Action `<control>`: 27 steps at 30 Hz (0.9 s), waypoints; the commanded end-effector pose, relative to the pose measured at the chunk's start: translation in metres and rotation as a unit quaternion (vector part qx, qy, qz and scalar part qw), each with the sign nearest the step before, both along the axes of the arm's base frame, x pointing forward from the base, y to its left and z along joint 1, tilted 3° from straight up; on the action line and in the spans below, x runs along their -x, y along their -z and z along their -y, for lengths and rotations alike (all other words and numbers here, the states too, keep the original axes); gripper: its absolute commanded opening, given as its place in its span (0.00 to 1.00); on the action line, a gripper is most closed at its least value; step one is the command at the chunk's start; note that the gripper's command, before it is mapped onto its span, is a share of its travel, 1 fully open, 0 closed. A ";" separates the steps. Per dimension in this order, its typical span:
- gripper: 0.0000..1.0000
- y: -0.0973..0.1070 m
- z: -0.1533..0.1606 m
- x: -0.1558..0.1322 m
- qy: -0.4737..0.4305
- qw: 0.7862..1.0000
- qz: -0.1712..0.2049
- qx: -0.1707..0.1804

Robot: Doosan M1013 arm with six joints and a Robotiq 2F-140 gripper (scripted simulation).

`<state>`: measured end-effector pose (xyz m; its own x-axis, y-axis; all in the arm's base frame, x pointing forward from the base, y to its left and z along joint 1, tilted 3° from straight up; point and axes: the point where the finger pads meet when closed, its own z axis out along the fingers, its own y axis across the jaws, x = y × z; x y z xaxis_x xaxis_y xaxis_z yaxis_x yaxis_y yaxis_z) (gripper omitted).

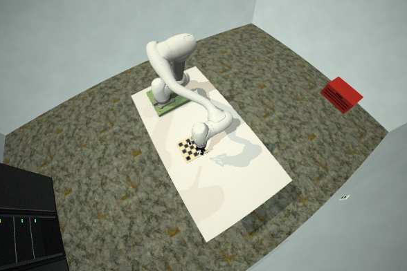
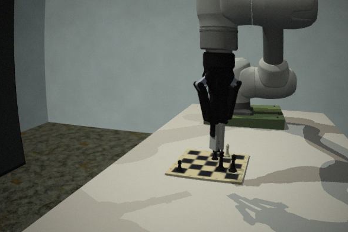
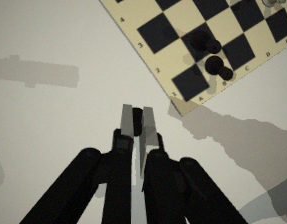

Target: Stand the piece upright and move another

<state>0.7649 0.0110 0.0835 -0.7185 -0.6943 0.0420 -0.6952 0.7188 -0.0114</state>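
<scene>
My gripper (image 1: 201,152) (image 2: 216,148) (image 3: 135,119) is shut on a black chess piece (image 3: 137,122) and holds it in the air. In the wrist view the fingertips show over the table just outside the A1 corner of the chessboard (image 2: 170,174) (image 3: 181,109). The fingers hide most of the held piece. The A4 square has no piece on it. A white piece (image 2: 227,151) (image 3: 274,2) stands on E2, partly cut off in the wrist view.
Black pieces stand on B1 (image 2: 232,166) (image 3: 214,65) and B2 (image 2: 221,166) (image 3: 200,40). A black pawn (image 2: 179,167) stands on A5. A black rook (image 2: 215,155) stands around D3, just under the fingers in the exterior view. The green base plate (image 1: 174,108) (image 2: 261,122) lies behind the board.
</scene>
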 end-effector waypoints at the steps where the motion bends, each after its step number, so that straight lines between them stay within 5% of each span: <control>1: 0.00 0.000 0.000 0.000 0.000 1.000 0.000 0.000; 12: 0.00 0.008 0.000 0.000 0.000 1.000 0.000 0.000; 27: 0.00 0.069 0.003 0.001 0.000 1.000 0.000 0.000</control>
